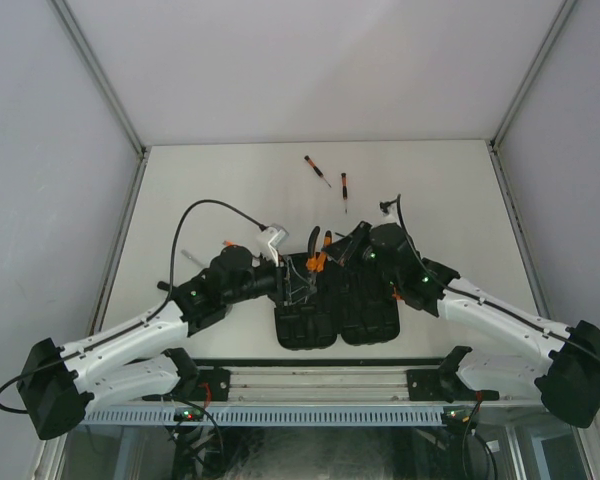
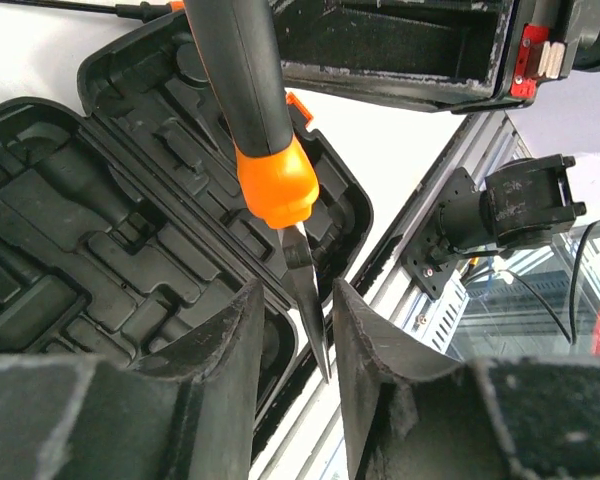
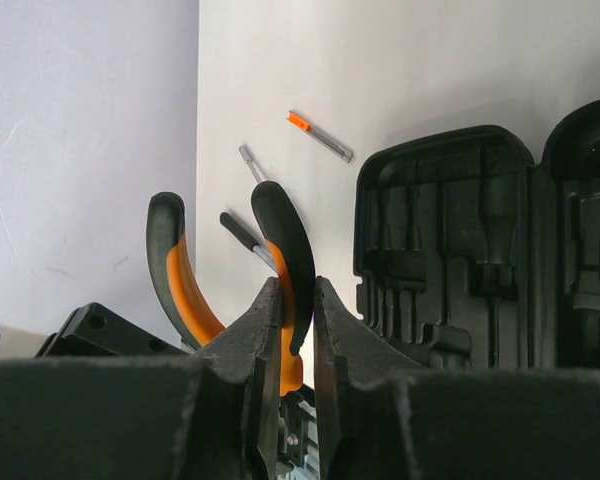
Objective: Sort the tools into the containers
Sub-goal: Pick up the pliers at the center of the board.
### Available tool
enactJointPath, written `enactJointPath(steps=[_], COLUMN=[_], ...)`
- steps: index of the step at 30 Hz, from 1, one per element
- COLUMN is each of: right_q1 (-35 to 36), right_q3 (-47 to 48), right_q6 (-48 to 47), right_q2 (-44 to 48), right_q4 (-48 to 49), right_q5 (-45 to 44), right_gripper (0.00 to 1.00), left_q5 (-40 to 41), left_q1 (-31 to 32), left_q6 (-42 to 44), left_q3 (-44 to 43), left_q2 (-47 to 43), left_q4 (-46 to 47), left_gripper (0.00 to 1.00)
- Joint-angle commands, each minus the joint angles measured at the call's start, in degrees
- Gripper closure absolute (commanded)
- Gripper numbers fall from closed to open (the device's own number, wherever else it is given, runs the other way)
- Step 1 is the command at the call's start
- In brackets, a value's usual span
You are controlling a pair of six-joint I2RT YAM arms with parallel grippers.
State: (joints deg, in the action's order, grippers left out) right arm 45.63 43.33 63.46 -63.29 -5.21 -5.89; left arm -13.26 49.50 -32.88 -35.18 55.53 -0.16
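Lying open just beyond the arms' bases, the black case point(image 1: 320, 322) is resting flat on the white surface point(image 1: 430, 190) with its moulded slots facing up. Above its far edge, the right hand point(image 3: 295, 295) is clamping one orange-and-black handle of the pliers point(image 3: 280, 225), and the other handle is curving free beside it. The left hand point(image 2: 298, 305) is hovering with its fingers apart and the pliers' dark nose is hanging between them. The nose seems to be clear of both pads, though the angle is making that hard to judge. Farther back, a slanted screwdriver point(image 1: 317, 171) and a second screwdriver point(image 1: 345, 190) are lying well apart from the case.
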Motion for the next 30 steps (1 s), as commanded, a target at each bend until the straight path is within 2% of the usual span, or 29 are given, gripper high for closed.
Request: enactJointPath(steps=[1,7,17,20,30], right_q1=[1.0,1.7,2.2,2.4,3.7], right_q3=[2.9,3.0,2.9,2.9,3.0], right_q6=[0.6,0.0,-2.3,-2.9,-5.5], right_q2=[0.9,1.2,1.7,2.3,3.0], right_q4=[2.5,2.3,3.2,2.8,3.6], right_q5=[1.4,1.4,2.3,1.9,2.2], right_gripper=[1.00,1.00,0.99,0.94,0.70], left_q5=[1.0,1.6,3.9,3.6,5.6], left_q1=[0.3,0.3,0.3,0.3,0.3], left_q6=[1.0,1.2,1.2,1.9,3.1], left_q3=[-3.4,-3.5,-3.7,-3.8,-3.5], left_q2=[0.5,0.7,-0.2,-0.5,-3.6], left_q4=[2.6,2.0,0.7,0.4,-0.8], left_gripper=[0.63,0.72,0.99,1.00,1.00])
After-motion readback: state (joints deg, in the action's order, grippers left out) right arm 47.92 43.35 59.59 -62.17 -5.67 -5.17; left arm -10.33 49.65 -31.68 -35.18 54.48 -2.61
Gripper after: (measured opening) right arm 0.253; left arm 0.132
